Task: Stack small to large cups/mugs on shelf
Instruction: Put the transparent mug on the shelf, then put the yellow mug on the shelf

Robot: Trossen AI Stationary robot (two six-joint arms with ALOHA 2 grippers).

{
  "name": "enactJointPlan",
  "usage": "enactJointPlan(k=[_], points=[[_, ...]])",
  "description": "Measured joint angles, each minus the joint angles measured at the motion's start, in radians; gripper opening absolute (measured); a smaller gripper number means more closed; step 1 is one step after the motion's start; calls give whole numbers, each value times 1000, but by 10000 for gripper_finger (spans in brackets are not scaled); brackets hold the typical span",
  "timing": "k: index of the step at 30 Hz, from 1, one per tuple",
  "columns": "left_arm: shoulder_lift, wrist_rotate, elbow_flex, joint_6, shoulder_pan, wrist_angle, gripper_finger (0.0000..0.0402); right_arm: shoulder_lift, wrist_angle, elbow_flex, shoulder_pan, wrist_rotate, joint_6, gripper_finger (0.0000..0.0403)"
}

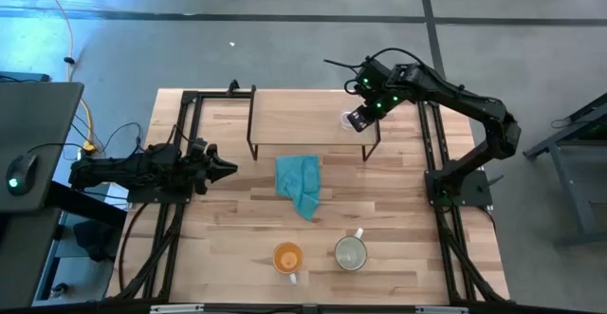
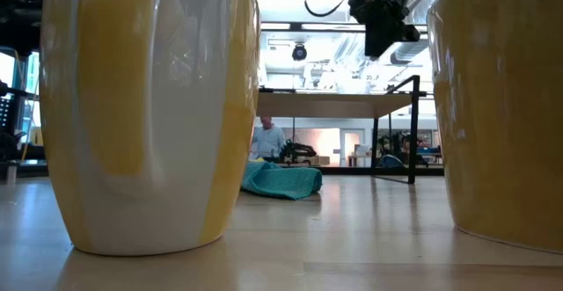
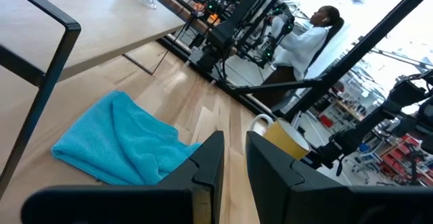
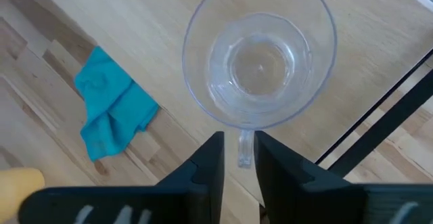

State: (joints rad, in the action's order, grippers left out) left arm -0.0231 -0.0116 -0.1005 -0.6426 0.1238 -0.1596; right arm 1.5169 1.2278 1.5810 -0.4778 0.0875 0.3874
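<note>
The small clear glass cup (image 4: 260,55) stands upright on its base on the shelf (image 1: 299,117), near the shelf's right end. My right gripper (image 4: 239,162) hangs over it, pointing steeply down and open. The cup's handle (image 4: 245,146) sits between the two fingers, and a strip of wood shows beside it. The orange mug (image 1: 287,257) and the pale handled mug (image 1: 350,253) stand upright near the table's front edge. My left gripper (image 1: 228,169) waits level at the table's left with a narrow gap between its fingers (image 3: 233,163) and nothing in it.
A teal cloth (image 1: 300,183) lies crumpled on the table in front of the shelf. The shelf's thin black legs (image 1: 252,129) stand on the tabletop. Black frame rails (image 1: 436,153) run along both table sides. A person sits in the room beyond the table.
</note>
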Motion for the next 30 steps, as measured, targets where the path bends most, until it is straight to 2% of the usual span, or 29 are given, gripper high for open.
enactJointPlan(k=[9, 18, 25, 30], points=[[0, 0, 0, 2, 0, 0, 53, 0, 14, 28, 0, -1, -1, 129], [0, 13, 0, -9, 0, 0, 53, 0, 109, 162, 16, -2, 0, 133], [0, 148, 0, -46, 0, 1, 53, 0, 240, 273, 108, 37, -50, 133], [0, 278, 0, -90, 0, 17, 53, 0, 242, 333, 199, 82, -97, 133]])
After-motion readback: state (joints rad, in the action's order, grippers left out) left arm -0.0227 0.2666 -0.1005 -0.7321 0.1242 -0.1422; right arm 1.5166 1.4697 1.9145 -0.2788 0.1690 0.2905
